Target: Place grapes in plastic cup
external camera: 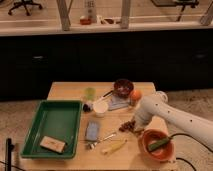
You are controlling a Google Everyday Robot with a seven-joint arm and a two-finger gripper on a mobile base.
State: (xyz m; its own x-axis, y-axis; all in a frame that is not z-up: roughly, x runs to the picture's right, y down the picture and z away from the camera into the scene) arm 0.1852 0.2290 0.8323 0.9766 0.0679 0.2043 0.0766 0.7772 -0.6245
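The grapes (128, 125), a small dark reddish-brown bunch, lie on the wooden table (70, 90) right of centre. My gripper (135, 123) is at the end of the white arm (165, 115), which reaches in from the right. It is low over the table, right against the bunch's right side, and mostly hidden by the arm. A pale plastic cup (100, 107) stands upright to the left of the grapes and further back. A small green cup (89, 93) stands behind it.
An orange bowl (156, 145) holding a green item sits at the front right. A dark bowl (123, 87) and an orange fruit (135, 94) are at the back. A green tray (50, 122) lies on the left. A blue-grey packet (92, 130), cutlery (100, 140) and a yellow item (114, 146) lie in front.
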